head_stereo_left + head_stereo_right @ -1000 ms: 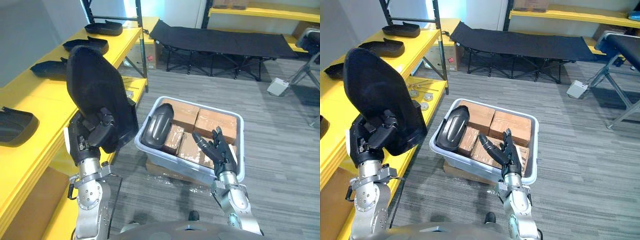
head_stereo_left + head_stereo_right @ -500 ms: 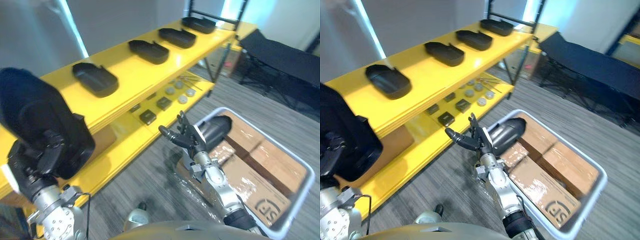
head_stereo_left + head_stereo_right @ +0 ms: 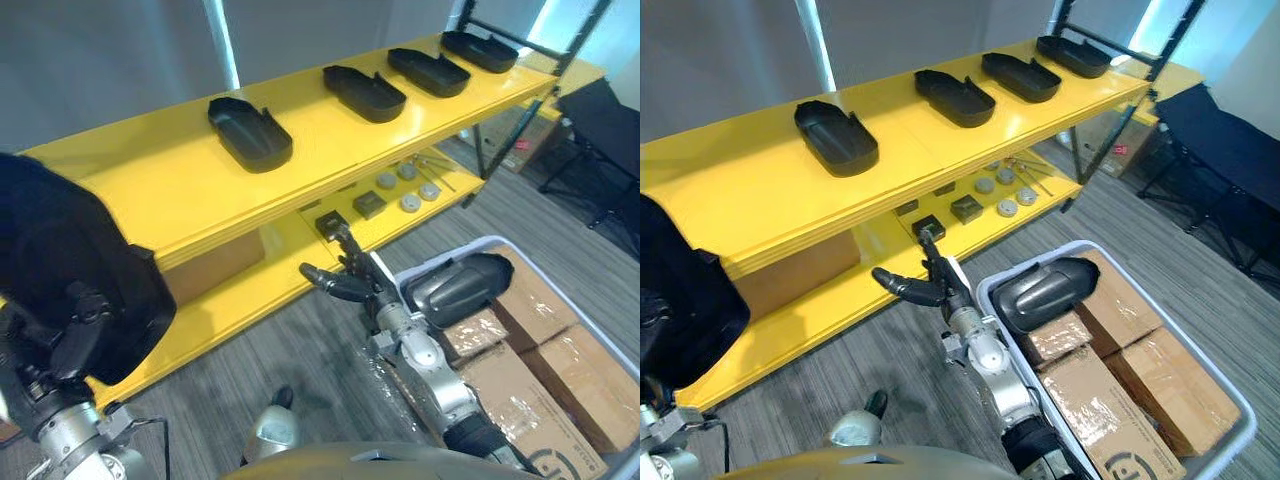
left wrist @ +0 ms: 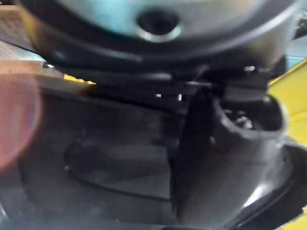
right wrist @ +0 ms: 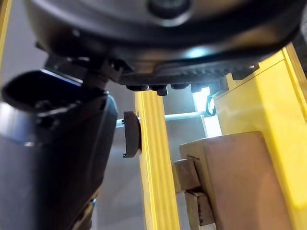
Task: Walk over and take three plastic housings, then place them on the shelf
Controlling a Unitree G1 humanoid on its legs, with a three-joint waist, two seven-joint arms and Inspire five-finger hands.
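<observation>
Head camera view looking down at a yellow shelf (image 3: 200,190) that runs from 9 o'clock up to 1 o'clock, over grey striped carpet (image 3: 270,350)

At 8 o'clock the left hand (image 3: 72,338) has its fingers curled round the lower edge of a large black plastic housing (image 3: 55,260), holding it upright in the air in front of the shelf. The left wrist view shows the thumb pressed against the housing's dark surface.

Four more housings lie open side up in a row on the shelf's top board, well apart from one another: the nearest housing (image 3: 250,132) at 11 o'clock, then the second housing (image 3: 365,92), the third housing (image 3: 428,70) and the farthest housing (image 3: 480,50) toward 1 o'clock.

Just below centre, the right hand (image 3: 345,282) hangs over the carpet between the shelf's lower board and a pale bin (image 3: 1120,281). Its fingers are straight and spread apart, and it holds nothing.

The bin sits at 4 o'clock and is packed with cardboard boxes (image 3: 575,365). A dark grey housing (image 3: 455,285) lies on top of the boxes at the bin's end nearest the right hand.

On the lower board a brown carton (image 3: 212,268) stands under the top board at 9 o'clock, and a small dark block (image 3: 368,205) and several round discs (image 3: 410,203) lie toward 1 o'clock
</observation>
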